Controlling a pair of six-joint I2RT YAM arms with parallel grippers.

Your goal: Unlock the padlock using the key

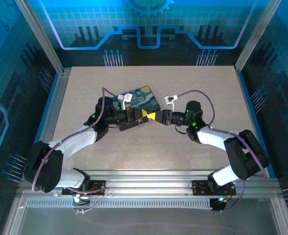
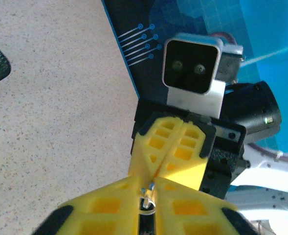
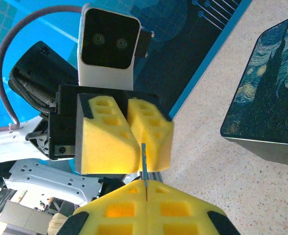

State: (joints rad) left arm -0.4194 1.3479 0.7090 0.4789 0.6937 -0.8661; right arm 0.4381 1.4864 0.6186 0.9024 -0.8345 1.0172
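The key [image 3: 144, 159] is standing as a thin silvery blade between the two pincers, held above the tabletop [image 3: 222, 186].

In the top view, the left pincer [image 1: 143, 115] and the right pincer [image 1: 154, 117] are meeting tip to tip over the middle of the tabletop [image 1: 158, 152]. The key is too small to make out there. A dark box [image 1: 143, 97] with a swirling blue and yellow night-sky painting on its lid is lying just behind them, and the left arm is partly covering its near edge. Two wrist cameras are mounted on the arms. A blue backdrop [image 1: 151, 5] with a gear and circuit lines is closing off the far side.

In the left wrist view, the left pincer [image 2: 146, 191] is opening its yellow fingers slightly at the tips around a small silvery piece, the key [image 2: 146, 195]. The right pincer [image 2: 156, 171] is facing it, its fingers shut and touching the same spot. The right arm's wrist camera [image 2: 191, 66] is looking straight back.

In the right wrist view, the right pincer [image 3: 146, 185] is closed, with the blade rising from its seam. The blade is reaching the slightly parted tips of the left pincer [image 3: 135, 164]. The box [image 3: 268, 98] is sitting off to the right, well clear of the key. A purple cable [image 3: 16, 63] is looping beside the left arm's camera [image 3: 109, 41].
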